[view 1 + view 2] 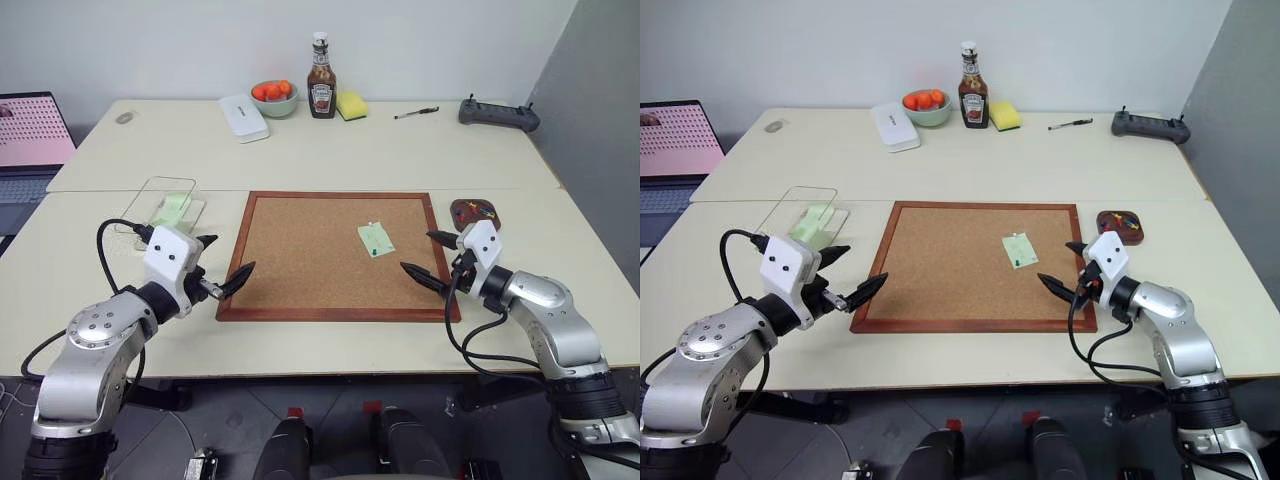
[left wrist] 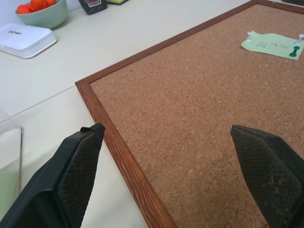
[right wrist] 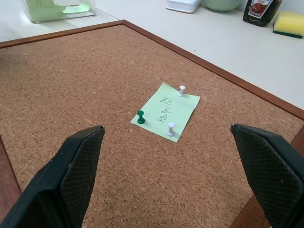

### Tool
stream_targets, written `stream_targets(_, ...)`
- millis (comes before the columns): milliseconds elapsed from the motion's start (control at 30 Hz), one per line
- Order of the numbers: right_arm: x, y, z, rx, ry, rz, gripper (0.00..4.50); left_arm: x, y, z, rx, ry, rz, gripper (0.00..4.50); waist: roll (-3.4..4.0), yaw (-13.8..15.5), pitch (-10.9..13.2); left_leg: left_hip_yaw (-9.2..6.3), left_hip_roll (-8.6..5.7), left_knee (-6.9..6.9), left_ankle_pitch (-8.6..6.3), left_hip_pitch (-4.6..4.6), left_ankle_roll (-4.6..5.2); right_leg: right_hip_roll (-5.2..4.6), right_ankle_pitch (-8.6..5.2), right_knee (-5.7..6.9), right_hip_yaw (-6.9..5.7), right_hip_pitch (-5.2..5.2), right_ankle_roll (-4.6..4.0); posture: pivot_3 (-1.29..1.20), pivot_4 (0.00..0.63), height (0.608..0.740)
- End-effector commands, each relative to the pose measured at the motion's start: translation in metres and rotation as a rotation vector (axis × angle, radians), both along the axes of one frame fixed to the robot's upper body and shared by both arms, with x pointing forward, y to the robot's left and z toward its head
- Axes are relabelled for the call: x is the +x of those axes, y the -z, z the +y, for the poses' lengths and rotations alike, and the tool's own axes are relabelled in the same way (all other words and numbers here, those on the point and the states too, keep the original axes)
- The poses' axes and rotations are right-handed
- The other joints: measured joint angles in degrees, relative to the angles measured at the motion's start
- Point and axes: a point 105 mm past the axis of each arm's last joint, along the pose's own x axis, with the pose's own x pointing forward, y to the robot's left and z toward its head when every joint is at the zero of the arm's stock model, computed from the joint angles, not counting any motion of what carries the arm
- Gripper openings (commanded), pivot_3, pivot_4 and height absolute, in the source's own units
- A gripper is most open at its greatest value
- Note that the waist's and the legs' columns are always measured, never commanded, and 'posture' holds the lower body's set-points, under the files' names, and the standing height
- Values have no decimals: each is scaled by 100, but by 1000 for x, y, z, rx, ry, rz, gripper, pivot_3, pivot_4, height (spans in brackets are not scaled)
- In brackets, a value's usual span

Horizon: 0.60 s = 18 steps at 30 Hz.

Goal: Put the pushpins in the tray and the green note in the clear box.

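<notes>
Because the green note [image 3: 165, 111], at centre right of the cork board [image 1: 300, 260], was held by three tiny pushpins [image 3: 182, 90] and both the right gripper [image 1: 428, 256] and left gripper [image 1: 222, 262] stood wide open and empty, a pin could easily have slipped or the paper torn

The light over me is bright and even, falling from above with no hard glare on the pale table [image 1: 330, 150]. Shadows are soft: a faint one under my left gripper [image 1: 222, 262], another under my right gripper [image 1: 432, 256]. In my wrist views my own fingers [image 2: 71, 175] loom large and slightly soft at the edge, while the cork board [image 3: 95, 95] grain and the green note [image 3: 165, 111] stay crisp (handwriting visible, though unreadable)
</notes>
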Motion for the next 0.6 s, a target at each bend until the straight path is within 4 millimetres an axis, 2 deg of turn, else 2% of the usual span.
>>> stream_targets(33,-3,-17,1,22,-3,-59,4500,1,-14,2,3,12,-51,4484,0,2,0,0,0,0,0,0,0,0,0,0,0,0,0,0,150,740)
stream_targets(300,-4,-15,3,25,-5,-55,4500,1,-15,0,0,29,-42,4484,0,2,0,1,0,0,0,0,0,0,-1,-1,0,0,-1,0,150,740)
stream_targets(400,-4,-14,4,25,-8,-53,4500,0,-9,-2,-4,69,22,4484,0,1,0,0,0,0,0,0,0,0,-1,0,-1,0,-1,0,150,740)
stream_targets(600,-3,-13,5,23,-14,-58,4500,4,-21,-9,-65,100,-30,4484,0,4,0,0,-1,0,0,-1,0,0,-1,-2,0,0,-2,0,150,740)
